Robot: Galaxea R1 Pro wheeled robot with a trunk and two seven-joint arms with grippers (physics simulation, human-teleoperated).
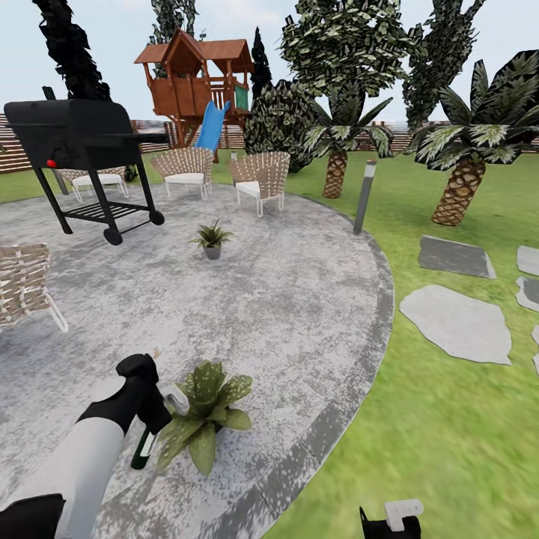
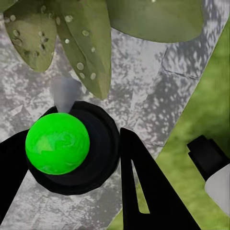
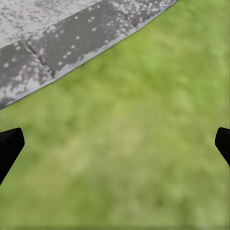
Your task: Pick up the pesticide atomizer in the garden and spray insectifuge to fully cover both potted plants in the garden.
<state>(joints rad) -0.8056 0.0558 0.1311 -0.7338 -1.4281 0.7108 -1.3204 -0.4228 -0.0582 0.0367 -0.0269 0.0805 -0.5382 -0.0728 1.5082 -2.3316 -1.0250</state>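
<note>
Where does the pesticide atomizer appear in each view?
Head view: the pesticide atomizer hangs low left, in the left gripper, beside the broad-leaved potted plant.
Left wrist view: its green bottle end sits between the black fingers.
Right wrist view: not in it.
Shared landmark: the patio's stone edge.

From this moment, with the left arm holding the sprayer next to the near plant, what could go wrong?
1. The pesticide atomizer hangs low beside the speckled plant, almost against its leaves; the spray might wet one side only.
2. The left gripper could brush and shove the plant.
3. The spiky plant stands far across the patio, so it may be left uncovered. The right gripper hangs open over grass.
</note>
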